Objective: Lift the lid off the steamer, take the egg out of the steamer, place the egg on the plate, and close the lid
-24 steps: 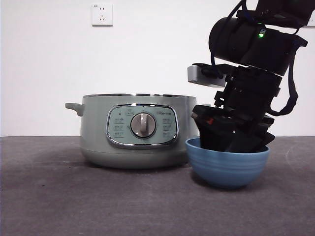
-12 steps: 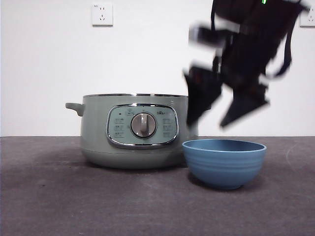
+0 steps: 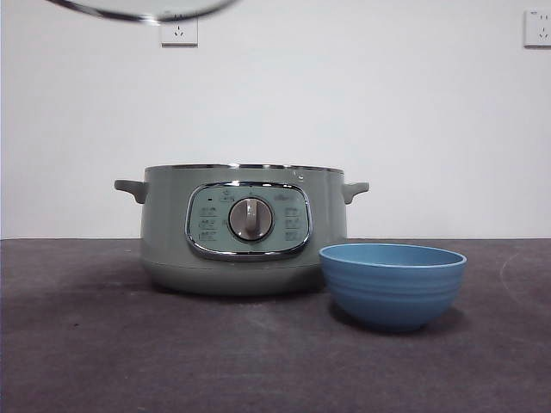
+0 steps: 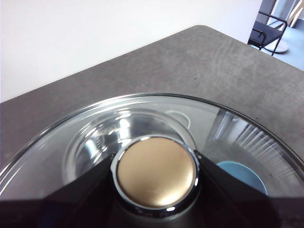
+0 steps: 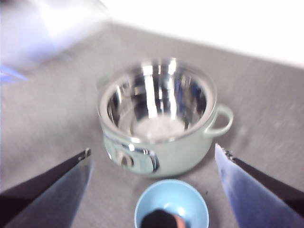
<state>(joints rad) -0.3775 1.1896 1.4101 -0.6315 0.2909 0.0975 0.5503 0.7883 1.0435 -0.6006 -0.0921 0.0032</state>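
The steamer point(image 3: 245, 228) stands uncovered mid-table; the right wrist view shows its bare shiny inside point(image 5: 156, 111). The plate, a sky-blue bowl point(image 3: 393, 284), stands just right of it. In the right wrist view a small blurred dark and tan thing point(image 5: 161, 220) lies in the bowl point(image 5: 190, 204); I cannot tell whether it is the egg. My left gripper point(image 4: 155, 164) is shut on the knob point(image 4: 156, 178) of the glass lid point(image 4: 95, 137), held high above the steamer. The lid's rim point(image 3: 146, 17) shows at the front view's top edge. My right gripper point(image 5: 152, 149) is open, empty, high above steamer and bowl.
Grey table point(image 3: 103, 344) with a white wall behind and two wall sockets point(image 3: 178, 26). In the left wrist view a black chair point(image 4: 270, 33) stands beyond the table's far corner.
The right arm rose out of the bowl with open jaws and left the front view. The lid's rim came into that view at the top left.
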